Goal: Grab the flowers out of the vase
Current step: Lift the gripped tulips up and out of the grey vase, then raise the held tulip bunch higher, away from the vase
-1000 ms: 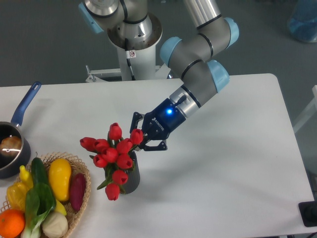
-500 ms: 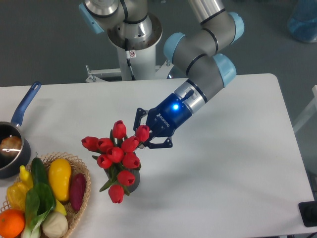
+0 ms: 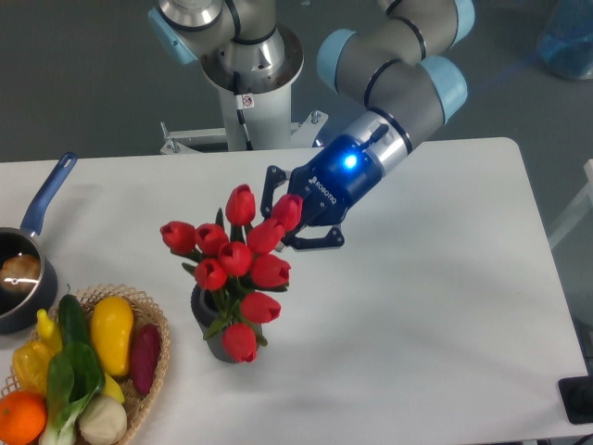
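So my gripper (image 3: 295, 215) is clamped around the top right side of the flowers (image 3: 238, 264), fingers closed in on the thin stems behind the red buds, and the blue light on my wrist is lit. The bunch fans out down and to the left from my fingertips, red tulips with a few green leaves poking through, and the lowest bud hangs right over the front of the vase (image 3: 208, 326). The vase sits below and to the left of my gripper, dark grey, standing on the white table (image 3: 435, 315), with only its left wall and base showing since the blooms cover most of the mouth. Can't tell from here whether the stem ends are in the vase or just above the rim, the flowers hide that. Further left and lower down from my gripper there's a wicker basket (image 3: 153, 320) with vegetables (image 3: 88, 366) piled in it, and beyond that at the table's left edge a saucepan (image 3: 23, 273) with a blue handle.
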Motion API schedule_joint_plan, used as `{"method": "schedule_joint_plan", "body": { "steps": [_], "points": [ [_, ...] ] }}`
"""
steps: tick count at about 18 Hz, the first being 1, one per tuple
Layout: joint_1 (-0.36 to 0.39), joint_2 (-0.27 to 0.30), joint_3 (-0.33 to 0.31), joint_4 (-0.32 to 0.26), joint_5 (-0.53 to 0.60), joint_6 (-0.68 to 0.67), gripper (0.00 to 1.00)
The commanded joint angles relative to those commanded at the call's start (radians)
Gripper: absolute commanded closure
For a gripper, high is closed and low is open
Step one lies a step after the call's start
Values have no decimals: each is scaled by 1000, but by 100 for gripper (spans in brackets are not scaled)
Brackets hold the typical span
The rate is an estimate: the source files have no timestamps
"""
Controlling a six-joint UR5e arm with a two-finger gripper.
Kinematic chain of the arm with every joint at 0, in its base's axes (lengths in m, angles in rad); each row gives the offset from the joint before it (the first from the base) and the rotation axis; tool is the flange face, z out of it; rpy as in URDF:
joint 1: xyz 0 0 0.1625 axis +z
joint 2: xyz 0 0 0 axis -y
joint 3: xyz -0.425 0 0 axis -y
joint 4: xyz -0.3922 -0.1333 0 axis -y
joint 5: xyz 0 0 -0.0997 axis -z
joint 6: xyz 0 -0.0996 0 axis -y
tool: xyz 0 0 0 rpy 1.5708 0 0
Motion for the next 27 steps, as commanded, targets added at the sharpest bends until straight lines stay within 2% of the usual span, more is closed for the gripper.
{"method": "schedule_joint_plan", "body": {
  "steps": [9, 15, 19, 22, 24, 27],
  "points": [
    [75, 38, 97, -3, -9, -115, 100],
    [167, 40, 117, -2, 8, -117, 100],
    [166, 37, 108, -5, 250, -66, 100],
    [178, 28, 88, -5, 300, -58, 100],
    [189, 25, 84, -6, 383, -5, 100],
    [181, 23, 89, -20, 603, 26, 100]
  ]
}}
